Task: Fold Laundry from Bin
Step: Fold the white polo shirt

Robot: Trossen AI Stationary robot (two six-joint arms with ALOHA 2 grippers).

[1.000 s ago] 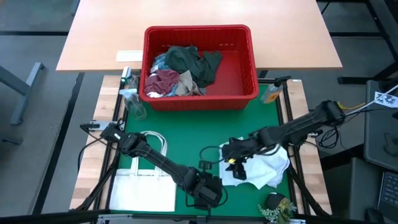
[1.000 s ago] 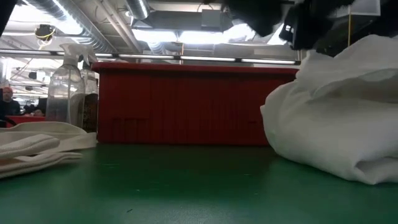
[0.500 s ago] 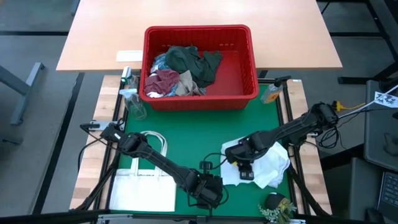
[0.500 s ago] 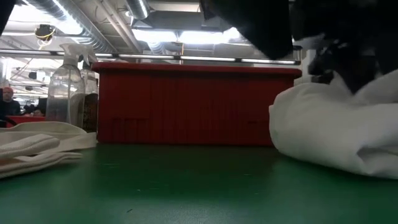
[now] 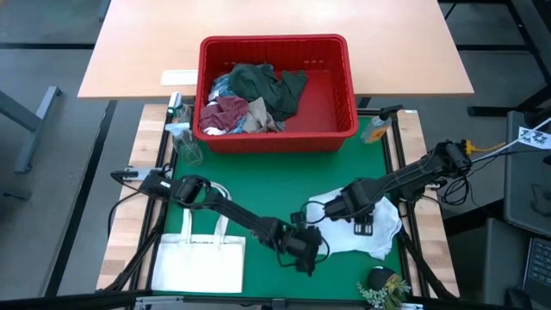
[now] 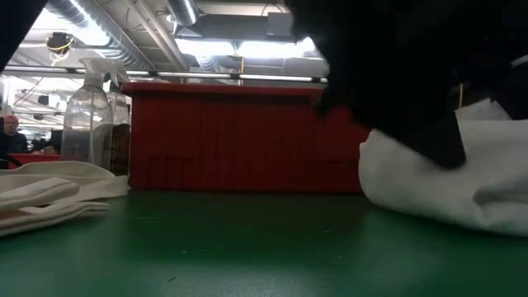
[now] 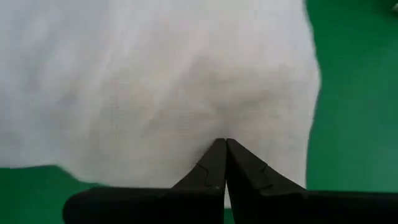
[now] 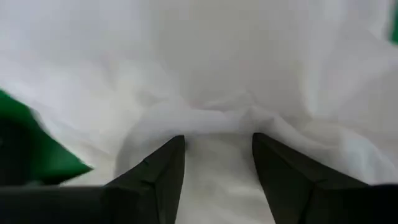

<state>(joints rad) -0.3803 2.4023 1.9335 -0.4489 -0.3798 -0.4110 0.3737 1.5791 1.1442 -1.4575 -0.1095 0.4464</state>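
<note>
The red bin (image 5: 275, 142) stands at the mat's far edge with green, maroon and other laundry (image 5: 254, 99) piled inside. A crumpled white garment (image 5: 379, 234) lies on the green mat at the near right; the low view shows it as a low mound (image 6: 429, 190). My left gripper (image 5: 315, 248) reaches across from the left and is shut, its tips (image 7: 224, 144) at the garment's left edge. My right gripper (image 5: 360, 226) points steeply down over the garment's middle, open. My left gripper has its shut fingertips (image 7: 219, 155) against the white garment near its left edge (image 7: 217, 124), slanting down from the table's left. I cannot tell whether any cloth is caught between them. My right gripper hovers above the garment, one open finger (image 8: 163, 163) on either side of a raised fold (image 8: 211, 117). The garment lies on the mat.
A flat white tote bag (image 5: 202, 263) lies at the near left under the left arm. A clear spray bottle (image 5: 183, 142) stands left of the bin, and a small orange thing (image 5: 376, 129) to its right. A small plant (image 5: 383, 284) sits at the near right corner.
My left gripper has gone down and toward the table's right edge, up to the white garment's left edge. My right gripper has tipped steeply downward over the garment. The garment's mound has sunk lower and flatter on the mat.
</note>
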